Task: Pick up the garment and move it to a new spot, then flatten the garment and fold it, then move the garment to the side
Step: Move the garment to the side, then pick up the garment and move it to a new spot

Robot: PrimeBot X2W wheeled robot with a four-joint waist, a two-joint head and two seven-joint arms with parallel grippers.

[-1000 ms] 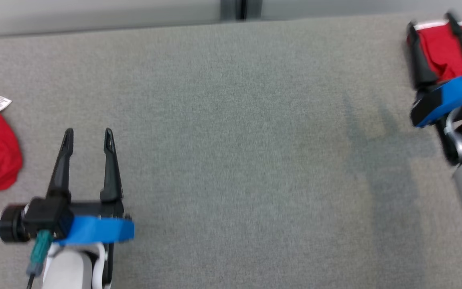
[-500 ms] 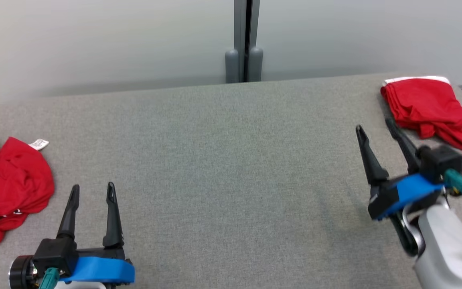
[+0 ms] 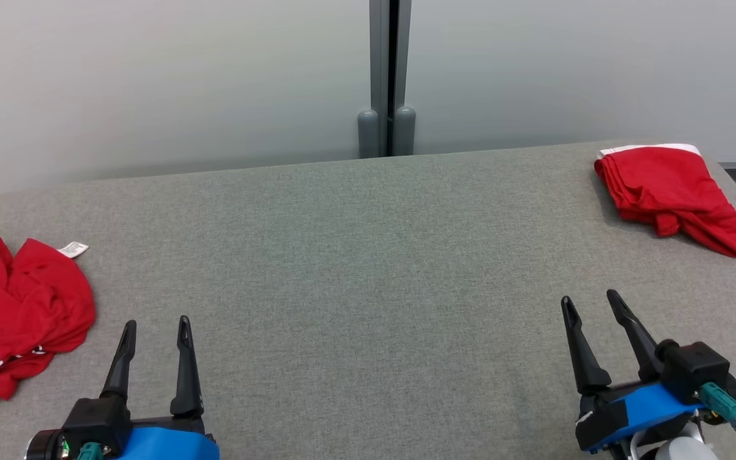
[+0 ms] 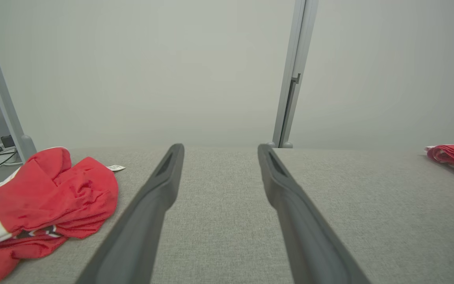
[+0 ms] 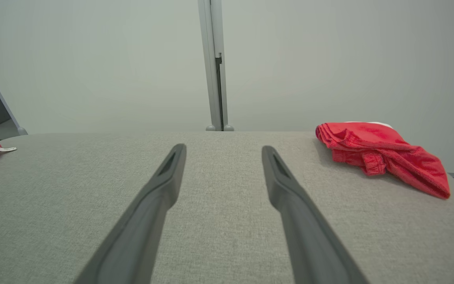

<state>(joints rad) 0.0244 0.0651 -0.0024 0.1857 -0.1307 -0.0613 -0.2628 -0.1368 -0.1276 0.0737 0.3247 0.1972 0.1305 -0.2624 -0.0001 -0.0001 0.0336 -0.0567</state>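
A folded red garment (image 3: 665,191) with a white edge lies at the far right corner of the grey table (image 3: 368,255); the right wrist view has it (image 5: 380,154) ahead and to the right. A crumpled red garment (image 3: 16,306) with white trim and a small tag sits at the left edge, also in the left wrist view (image 4: 49,197). My left gripper (image 3: 156,324) is open at the near left, empty, just right of the crumpled garment. My right gripper (image 3: 589,298) is open at the near right, empty, well short of the folded one.
A pale wall with a grey vertical post (image 3: 386,76) runs behind the table. The table's right edge falls away just past the folded garment. Bare grey cloth lies between the two grippers.
The head camera has tilted up, bringing the wall into view. My right gripper, which stood open over the folded garment, has pulled back to the near right. The left gripper stays open.
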